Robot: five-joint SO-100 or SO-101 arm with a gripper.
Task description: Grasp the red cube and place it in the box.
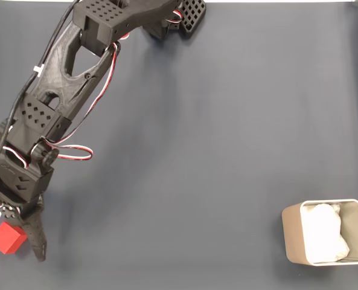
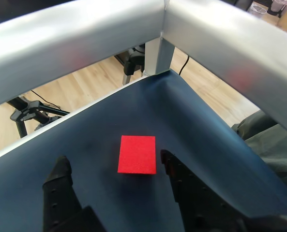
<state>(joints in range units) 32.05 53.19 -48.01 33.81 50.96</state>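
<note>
Step in hand: approach to grasp. Tool [image 2: 115, 166] spread open, one finger on either side of the red cube [image 2: 137, 154], apparently not yet touching it. Cube rests on the table [image 1: 197, 151], at its corner, well apart from the box [image 1: 291, 232]. Next move, by judgement: lower a little, close squarely on the cube's faces, then lift. Surface: dark blue mat. Room: wooden floor beyond the metal frame rails [image 2: 191, 34].
</note>
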